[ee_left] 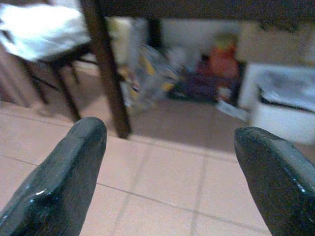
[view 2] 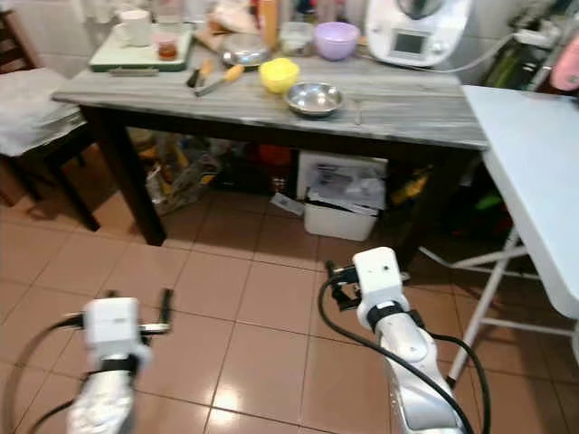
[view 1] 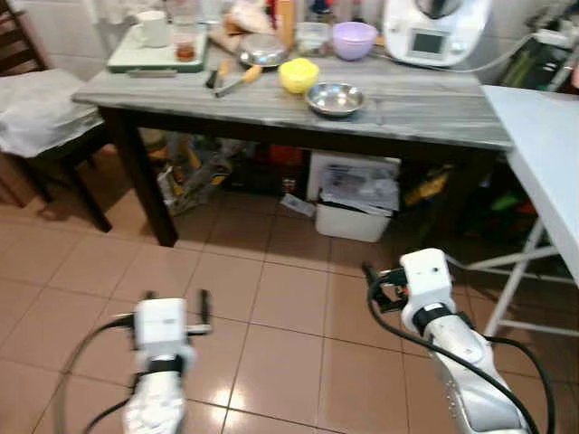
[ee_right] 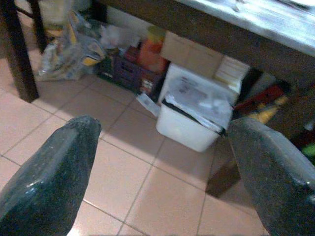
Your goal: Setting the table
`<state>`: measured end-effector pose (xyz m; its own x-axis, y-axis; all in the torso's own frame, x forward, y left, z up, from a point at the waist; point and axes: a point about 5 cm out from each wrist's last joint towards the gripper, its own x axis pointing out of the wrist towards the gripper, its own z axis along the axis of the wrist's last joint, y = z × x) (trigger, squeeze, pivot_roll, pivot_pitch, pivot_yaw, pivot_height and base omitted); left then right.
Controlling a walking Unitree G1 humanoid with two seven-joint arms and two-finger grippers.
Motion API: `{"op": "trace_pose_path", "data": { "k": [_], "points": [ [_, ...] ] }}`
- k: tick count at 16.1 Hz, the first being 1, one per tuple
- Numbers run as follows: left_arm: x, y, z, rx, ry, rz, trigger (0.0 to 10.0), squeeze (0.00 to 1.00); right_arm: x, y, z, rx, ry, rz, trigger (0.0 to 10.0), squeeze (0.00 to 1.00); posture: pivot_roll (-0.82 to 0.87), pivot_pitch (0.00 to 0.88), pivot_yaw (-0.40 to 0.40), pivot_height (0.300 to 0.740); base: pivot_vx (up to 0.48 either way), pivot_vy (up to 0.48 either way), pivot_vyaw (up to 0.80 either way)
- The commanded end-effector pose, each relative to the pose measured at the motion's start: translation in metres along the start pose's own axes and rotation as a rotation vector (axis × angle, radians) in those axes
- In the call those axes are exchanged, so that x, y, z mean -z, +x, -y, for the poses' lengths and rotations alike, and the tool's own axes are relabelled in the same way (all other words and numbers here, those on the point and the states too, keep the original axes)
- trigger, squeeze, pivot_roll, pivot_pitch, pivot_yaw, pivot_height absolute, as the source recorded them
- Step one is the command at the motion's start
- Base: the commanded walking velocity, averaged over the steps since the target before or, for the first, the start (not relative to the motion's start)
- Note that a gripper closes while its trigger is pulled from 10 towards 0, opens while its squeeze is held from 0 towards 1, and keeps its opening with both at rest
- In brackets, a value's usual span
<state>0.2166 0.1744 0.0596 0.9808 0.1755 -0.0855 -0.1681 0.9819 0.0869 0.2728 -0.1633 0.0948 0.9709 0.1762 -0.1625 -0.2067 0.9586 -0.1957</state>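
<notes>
both grippers, left gripper (ee_left: 167, 182) and right gripper (ee_right: 162, 172), hang spread and empty at the frame's bottom. reaching carelessly could knock the yellow bowl (view 1: 298, 74) into the steel bowl (view 1: 336, 98) at upper centre.

Bowls waiting on the grey tabletop (view 1: 407, 108)

A yellow bowl (view 1: 298, 75) sits upright just beside a shallow steel bowl (view 1: 336, 99) near the front edge; a lilac bowl (view 1: 355, 40) stands behind them, and a white mug (view 1: 153, 28) rests on a pale green tray (view 1: 127, 60).
</notes>
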Motion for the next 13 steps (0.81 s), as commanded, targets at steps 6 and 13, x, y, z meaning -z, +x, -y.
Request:
{"op": "trace_pose_path", "data": {
  "k": [6, 13],
  "points": [
    [0.008, -0.014, -0.033, -0.059, 0.051, -0.031, 10.0, 0.0, 0.028, -0.047, 0.031, 0.188, 0.03, -0.065, 10.0, 0.0, -0.23, 0.025, 0.007, 0.74, 0.0, 0.0, 0.0],
    [-0.003, 0.006, -0.019, 0.0, 0.047, 0.006, 10.0, 0.0, 0.018, -0.035, 0.027, 0.154, 0.001, -0.008, 10.0, 0.0, -0.26, 0.003, 0.023, 0.74, 0.0, 0.0, 0.0]
  ]
}}
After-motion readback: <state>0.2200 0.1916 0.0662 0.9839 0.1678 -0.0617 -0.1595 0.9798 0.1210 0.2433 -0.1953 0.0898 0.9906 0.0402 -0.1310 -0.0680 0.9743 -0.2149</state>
